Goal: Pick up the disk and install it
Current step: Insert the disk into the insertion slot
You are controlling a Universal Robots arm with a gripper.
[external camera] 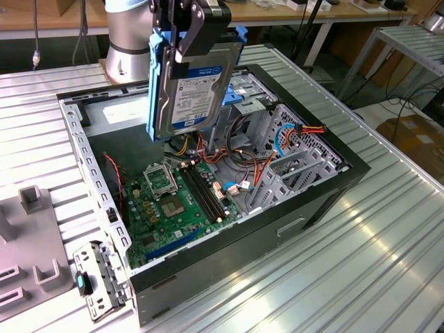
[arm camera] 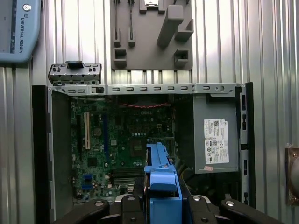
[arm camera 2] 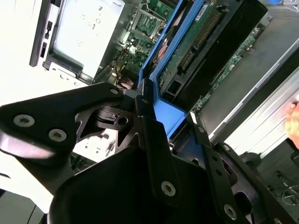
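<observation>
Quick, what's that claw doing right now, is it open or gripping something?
Gripper: shut on the disk, holding it in the air over the open computer case.

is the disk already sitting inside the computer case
No, in the exterior view the disk is held upright by the gripper above the open computer case.
</observation>
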